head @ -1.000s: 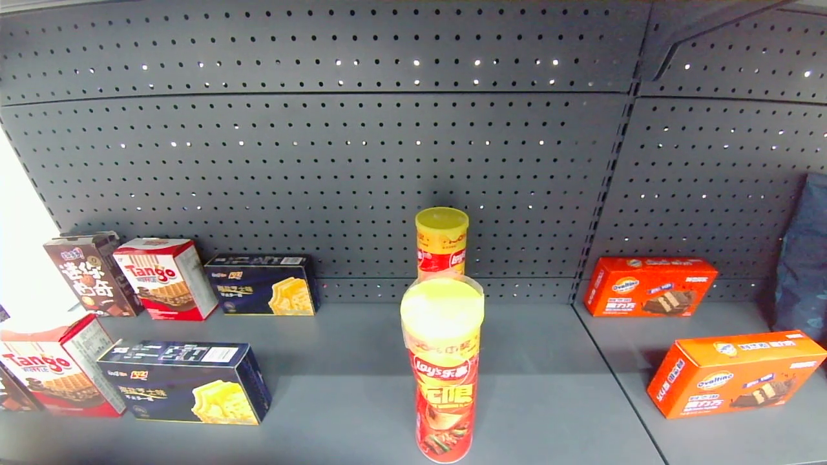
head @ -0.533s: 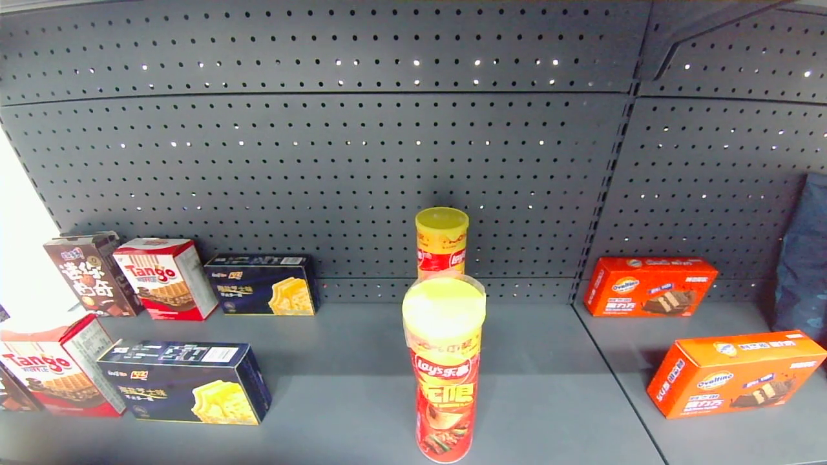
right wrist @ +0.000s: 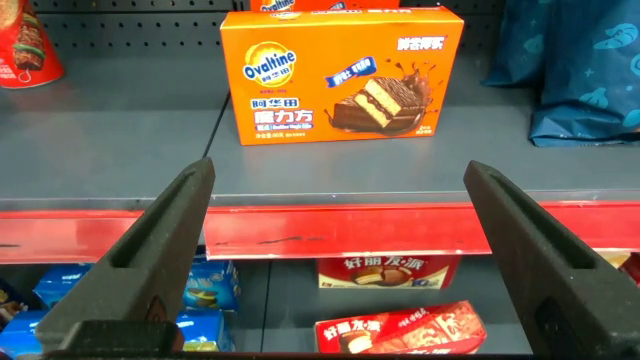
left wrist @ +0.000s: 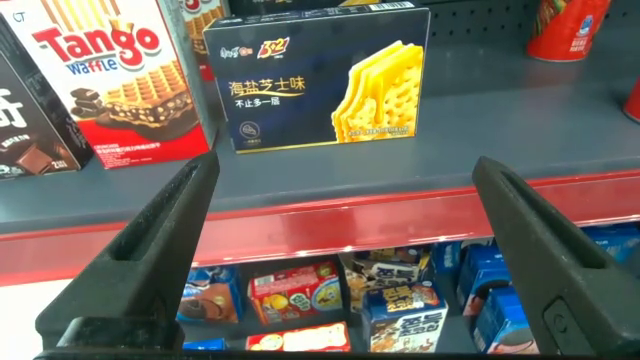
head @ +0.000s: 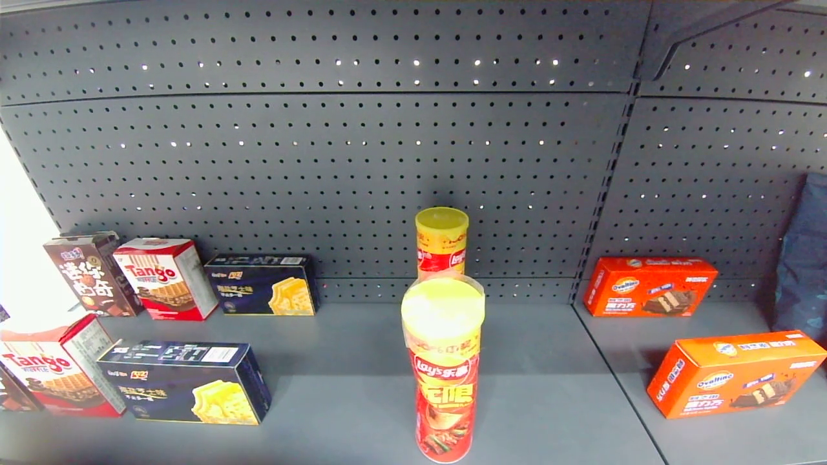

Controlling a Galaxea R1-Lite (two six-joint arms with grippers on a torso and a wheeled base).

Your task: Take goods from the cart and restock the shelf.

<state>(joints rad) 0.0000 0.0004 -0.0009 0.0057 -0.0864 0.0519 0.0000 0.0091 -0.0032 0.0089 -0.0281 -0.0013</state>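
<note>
Light: you get even, fairly bright overhead light on the shelf | Glare: white washout past the shelf's left edge; the front chip can has a lid blown pale | Backlight: bright pinpoints through the pegboard holes | Shadows: soft and short beside the navy box | Distortion: pegboard seams bow in your head view.

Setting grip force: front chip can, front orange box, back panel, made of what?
Front chip can: probably paperboard tube, glossy print, translucent plastic lid. Front orange box: thin cardboard, sharp folds. Back panel: likely painted metal, matte, punched holes.
</note>
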